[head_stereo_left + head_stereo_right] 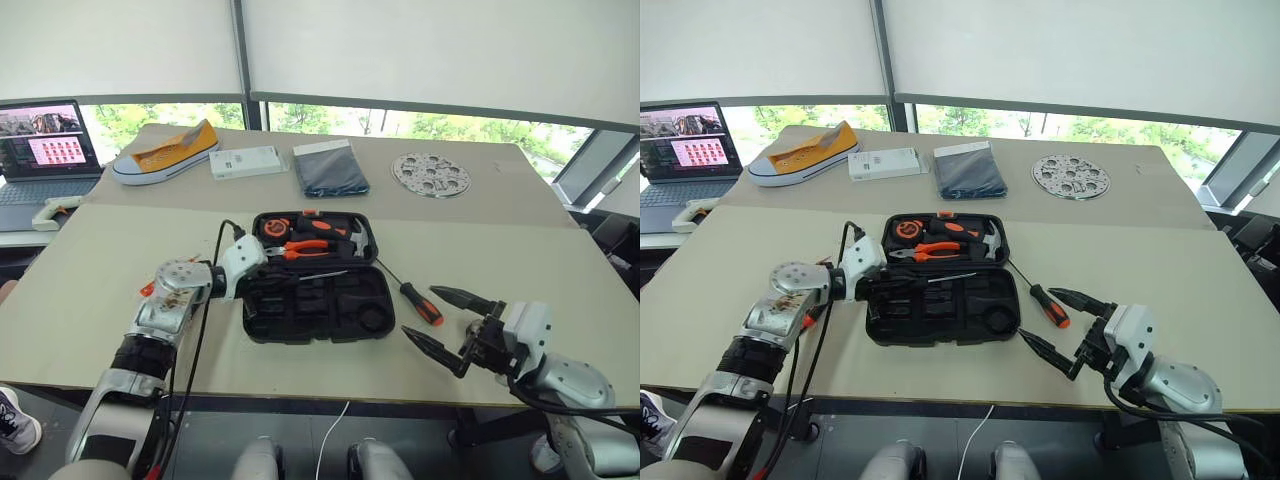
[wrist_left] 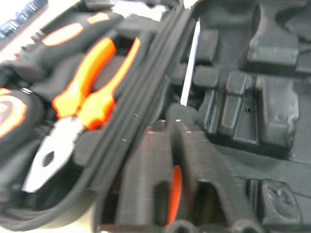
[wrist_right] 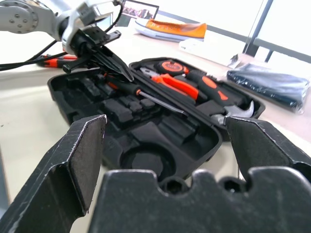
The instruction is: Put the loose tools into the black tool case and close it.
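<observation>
Looked down on a beige table (image 1: 100, 260) under blinded windows, with a laptop (image 1: 45, 150) and a shoe (image 1: 165, 152) along its far side. Found the case (image 1: 318, 337) open flat at mid-table, lid half away, so both trays lay within reach. Saw pliers (image 1: 300, 250), hammer (image 1: 345, 235) and tape measure (image 1: 275, 227) already seated in the far half.

Noted the left gripper (image 3: 121, 73) clenched, tips down on the handle of the cased screwdriver (image 3: 146, 94), which lay along the hinge side of the near half, probably being pressed into its slot. Could not tell whether the tips pinched the handle or merely rested on it.

Found the right gripper (image 3: 170, 145) spread wide and empty at the near right corner, likely waiting for the loose screwdriver (image 1: 422, 305) lying on the table just beside the case. Spotted an orange tool (image 1: 147, 290) by the left wrist, mostly hidden.

Got from the right wrist view the shaft's lie and the empty slots; got from the left wrist view a sliver of orange between the fingers (image 2: 146, 179); took the overall layout from the head views.
</observation>
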`<move>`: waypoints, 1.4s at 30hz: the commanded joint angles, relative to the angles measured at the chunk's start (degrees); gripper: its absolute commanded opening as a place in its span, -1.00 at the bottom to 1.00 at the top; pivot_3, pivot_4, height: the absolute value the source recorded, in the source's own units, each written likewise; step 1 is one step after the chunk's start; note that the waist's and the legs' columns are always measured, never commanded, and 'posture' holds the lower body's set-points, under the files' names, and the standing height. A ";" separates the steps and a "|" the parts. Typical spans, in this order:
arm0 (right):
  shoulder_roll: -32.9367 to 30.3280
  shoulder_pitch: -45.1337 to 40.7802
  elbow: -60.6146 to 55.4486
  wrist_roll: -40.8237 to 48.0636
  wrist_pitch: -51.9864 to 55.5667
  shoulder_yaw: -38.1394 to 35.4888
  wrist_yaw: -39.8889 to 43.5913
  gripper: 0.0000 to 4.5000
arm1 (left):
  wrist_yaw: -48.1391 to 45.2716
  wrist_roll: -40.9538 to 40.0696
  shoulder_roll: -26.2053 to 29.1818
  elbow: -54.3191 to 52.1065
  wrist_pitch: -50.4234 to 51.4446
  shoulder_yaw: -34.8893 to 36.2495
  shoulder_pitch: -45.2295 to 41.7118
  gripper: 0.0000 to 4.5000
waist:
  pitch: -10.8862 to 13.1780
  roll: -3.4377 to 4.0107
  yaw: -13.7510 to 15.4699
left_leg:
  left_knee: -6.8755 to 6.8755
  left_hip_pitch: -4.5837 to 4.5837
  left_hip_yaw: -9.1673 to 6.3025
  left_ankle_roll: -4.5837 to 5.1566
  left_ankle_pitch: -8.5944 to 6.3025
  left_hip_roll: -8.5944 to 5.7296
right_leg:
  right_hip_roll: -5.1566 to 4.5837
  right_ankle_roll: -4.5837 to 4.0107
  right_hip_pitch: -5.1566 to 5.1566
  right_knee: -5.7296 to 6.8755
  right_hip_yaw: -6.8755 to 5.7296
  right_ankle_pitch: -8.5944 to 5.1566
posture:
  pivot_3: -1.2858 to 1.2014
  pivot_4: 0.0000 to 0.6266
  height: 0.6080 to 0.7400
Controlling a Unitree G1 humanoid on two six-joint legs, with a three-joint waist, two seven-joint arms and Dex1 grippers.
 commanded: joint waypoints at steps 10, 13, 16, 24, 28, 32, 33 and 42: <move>-0.89 2.95 -1.27 1.03 -0.03 -2.95 0.05 1.00 | 3.71 8.15 -2.55 4.17 0.55 -7.27 -2.28 -0.98 | -0.16 0.24 0.41 | 0.00 0.11 0.00 0.00 0.00 -0.08 | -0.09 0.09 0.14 -0.02 0.00 -0.04 | 0.03 -0.52 1.00; -0.51 3.21 -1.55 0.77 -0.08 -2.58 -0.22 1.00 | 5.94 11.18 -2.69 5.29 -0.03 -8.96 -2.70 -0.98 | -0.31 0.38 0.43 | 0.00 0.22 0.00 0.00 0.00 -0.08 | -0.08 0.10 0.22 -0.01 0.02 -0.05 | 0.03 -0.52 1.00; -0.15 3.39 -1.63 0.77 -0.12 -2.46 -0.49 1.00 | 4.96 10.12 -3.43 5.61 -0.43 -8.77 -2.48 -0.98 | -0.47 0.61 0.43 | 0.00 0.32 0.00 0.00 0.00 -0.08 | -0.09 -0.13 0.29 -0.01 0.04 -0.20 | 0.03 -0.52 1.00; 0.11 4.46 -2.31 1.24 -0.29 -6.08 -2.76 1.00 | 1.95 -0.20 -3.40 3.63 -6.33 0.43 -0.35 -0.66 | -0.66 0.77 0.13 | 0.00 0.25 0.01 0.04 0.03 -0.07 | -0.08 -0.19 0.19 -0.01 0.08 -0.22 | 0.03 -0.52 1.00; -0.40 6.71 -2.05 2.00 -0.41 -10.70 -3.48 1.00 | -2.65 -9.09 -1.10 2.04 -11.10 8.38 1.19 -0.02 | -0.59 0.69 -0.04 | 0.00 0.01 0.01 0.05 0.03 -0.04 | -0.03 0.13 -0.02 -0.02 0.07 -0.01 | 0.03 -0.52 1.00; -0.52 12.40 1.25 0.02 -2.97 -15.66 -1.89 1.00 | -12.20 -18.72 4.31 -3.22 -8.41 14.85 7.10 0.65 | -0.60 0.70 -0.54 | -0.07 -0.01 0.01 0.06 0.00 0.03 | 0.01 -0.04 -0.06 -0.04 0.06 -0.02 | 0.03 -0.52 1.00; -0.26 13.82 2.22 -0.67 -2.97 -16.81 -2.49 1.00 | -14.76 -19.83 6.06 -5.31 -9.32 15.48 9.69 0.78 | -0.59 0.71 -0.57 | -0.11 0.04 0.01 0.06 0.00 0.03 | 0.00 -0.09 -0.04 -0.05 0.06 -0.05 | 0.03 -0.52 1.00; -0.07 19.42 1.85 -0.76 9.59 -20.17 -11.71 1.00 | -22.27 -29.18 12.85 -16.61 -9.12 25.37 30.39 0.98 | -0.55 0.77 -0.46 | -0.12 0.24 -0.07 -0.02 -0.06 0.23 | -0.23 -0.34 0.02 -0.04 0.08 -0.35 | 0.03 -0.52 1.00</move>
